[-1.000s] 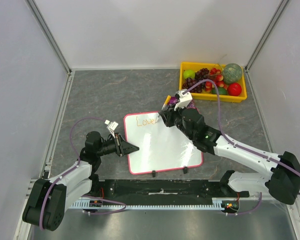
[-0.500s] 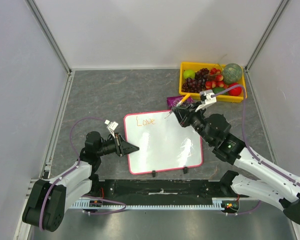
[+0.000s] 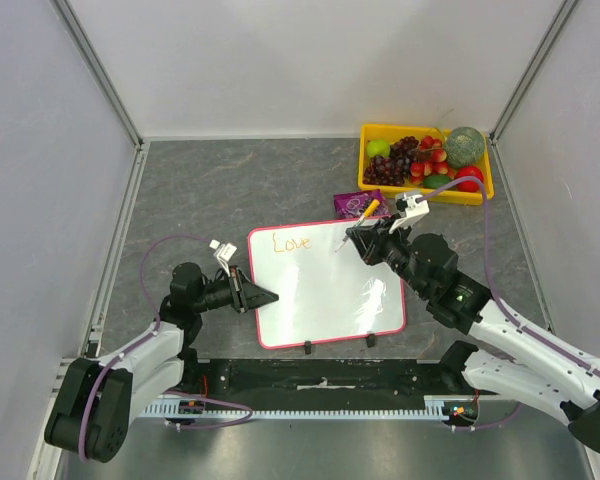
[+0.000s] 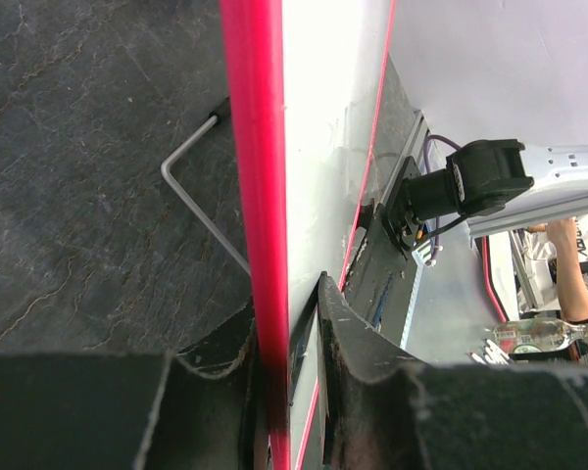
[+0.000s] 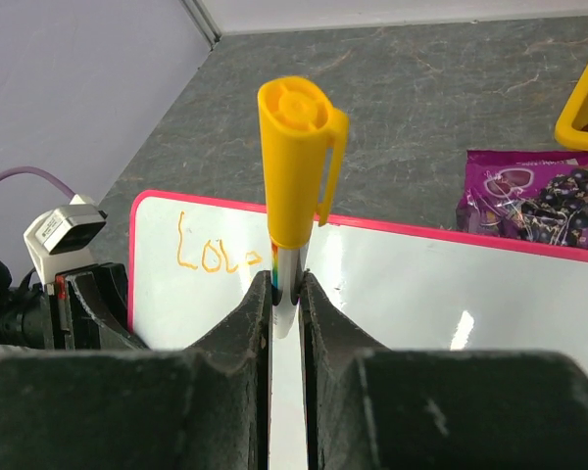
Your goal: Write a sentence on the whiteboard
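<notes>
- The whiteboard [image 3: 325, 285] is standing at a slant on the grey bench [image 3: 230, 180] in the lower middle of the overhead frame, with its two black feet pointing toward the bottom edge.
- The sentence [image 3: 292, 241] is showing as orange writing at the board's upper left; from overhead it is reading "Love".
- The left hand [image 3: 260, 296] is reaching in from the lower left and meeting the board's left edge.
- Only the left wrist view is showing how: the left hand [image 4: 286, 299] is clamping the pink-red frame of the whiteboard [image 4: 260, 196] edge-on, one finger on each face.
- That view is also showing a bent metal rod [image 4: 191, 191] just left of the frame, which the overhead view is not showing.
- The right hand [image 3: 355, 240] is hovering over the board's upper right part, squeezing a marker [image 3: 365, 212].
- In the right wrist view the right hand [image 5: 286, 284] is pinching the marker [image 5: 296, 162] by its barrel, with the yellow cap standing up above the fingers.
- The tip is hiding below the fingers, so contact with the whiteboard [image 5: 421, 294] cannot be told.
- Here the sentence [image 5: 211, 257] is partly hiding behind the marker.
- A purple packet [image 3: 352, 203] is lying just above the board's upper right corner, and a yellow tray [image 3: 410, 127] of fruit is sitting in the upper right.
</notes>
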Controlling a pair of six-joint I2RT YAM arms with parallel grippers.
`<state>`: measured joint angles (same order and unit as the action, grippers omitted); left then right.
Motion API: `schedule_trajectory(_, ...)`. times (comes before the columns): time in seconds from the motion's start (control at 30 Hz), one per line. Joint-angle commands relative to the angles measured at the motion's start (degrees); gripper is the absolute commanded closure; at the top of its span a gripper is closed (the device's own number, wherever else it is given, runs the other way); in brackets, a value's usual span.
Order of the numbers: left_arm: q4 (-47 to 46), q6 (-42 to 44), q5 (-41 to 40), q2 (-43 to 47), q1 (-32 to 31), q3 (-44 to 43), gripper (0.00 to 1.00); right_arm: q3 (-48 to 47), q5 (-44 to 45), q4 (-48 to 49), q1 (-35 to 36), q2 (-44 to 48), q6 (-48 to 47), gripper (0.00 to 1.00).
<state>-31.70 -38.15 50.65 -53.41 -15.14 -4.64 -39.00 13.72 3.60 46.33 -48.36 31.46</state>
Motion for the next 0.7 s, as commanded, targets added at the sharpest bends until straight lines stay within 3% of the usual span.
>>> schedule_trajectory(0.0,0.1,2.4,-2.7,-1.0,-0.1,-0.3,0.98,-0.7,-1.1,1.7,-0.2,-0.5,-0.2,1.00)
schedule_trajectory(0.67,0.7,2.5,-2.7,0.1,-0.2,-0.1,0.98,-1.1,-3.9,2.6,-0.3,-0.9,0.4,1.00)
